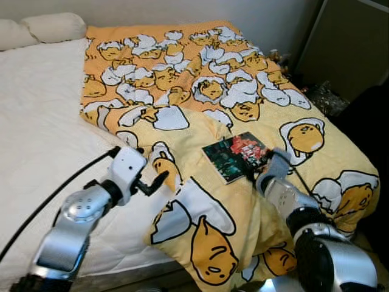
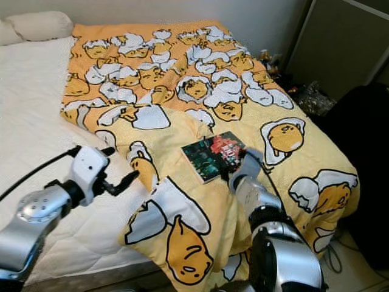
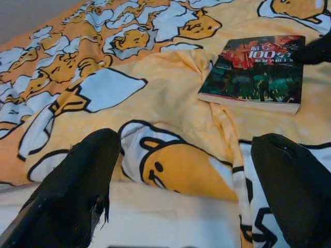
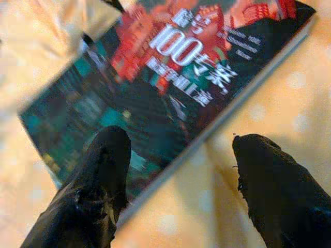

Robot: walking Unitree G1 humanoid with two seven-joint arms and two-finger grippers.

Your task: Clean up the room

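The right gripper [image 4: 176,181] has its fingers spread wide — one over the book [image 4: 170,88], the other over the blanket [image 1: 182,79] just beside the book's edge. The book lies flat on the blanket, on the bed [image 1: 36,121]. The left gripper [image 3: 191,175] — also spread — hovers near the blanket's folded edge.

Book [image 1: 237,156] lies flat on the blanket [image 1: 200,91], near the blanket's front half. Blanket spread over the right part of the bed [image 1: 36,121]. Pillows [image 1: 42,27] at the bed's far left corner, behind the book. Left gripper [image 1: 159,180] front-left of the book, over the blanket's edge. Right gripper [image 4: 178,170] at the book's right front edge, fingers apart, one over the cover.
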